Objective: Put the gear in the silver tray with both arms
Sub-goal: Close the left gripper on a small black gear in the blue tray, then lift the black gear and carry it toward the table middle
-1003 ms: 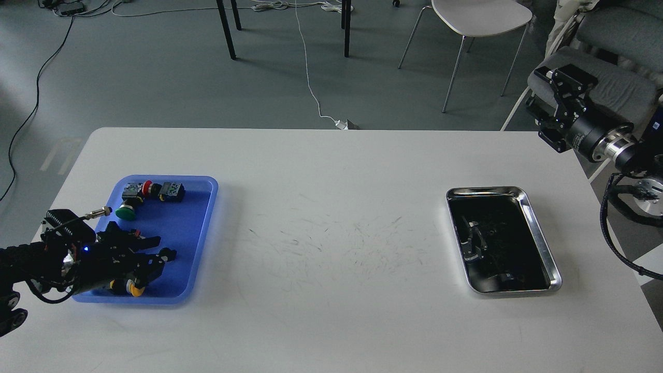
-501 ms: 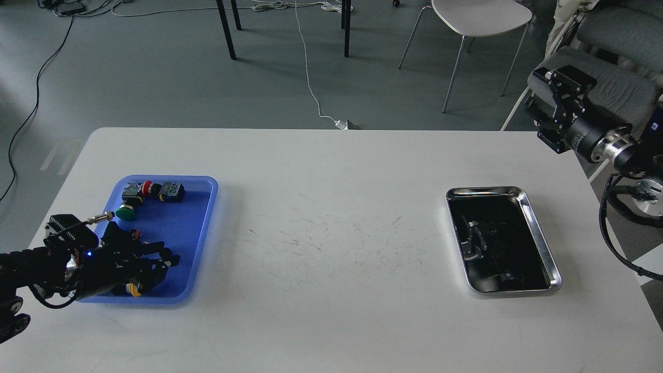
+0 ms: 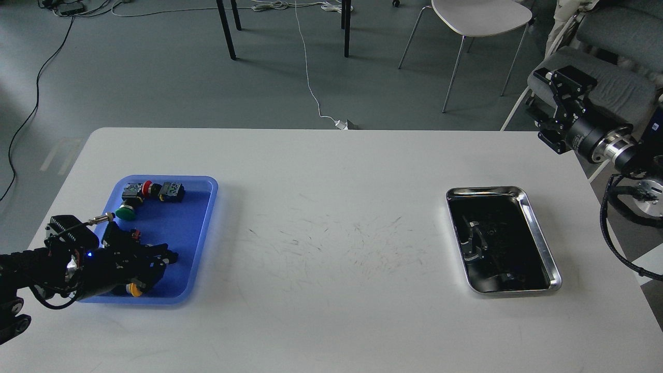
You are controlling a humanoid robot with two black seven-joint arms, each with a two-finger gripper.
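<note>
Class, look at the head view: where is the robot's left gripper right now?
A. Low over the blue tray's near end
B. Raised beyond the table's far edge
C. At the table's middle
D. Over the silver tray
A: the left gripper sits low over the blue tray, beside a yellow part.

It looked like a robotics lab or test room. A plain white desk (image 3: 331, 248) stood on grey flooring, its top scuffed with dark marks. Loose cables (image 3: 311, 77) trailed across the far floor, a white chair (image 3: 479, 20) stood far right, and a blue tray (image 3: 191, 233) held industrial push-buttons (image 3: 147, 191).
</note>
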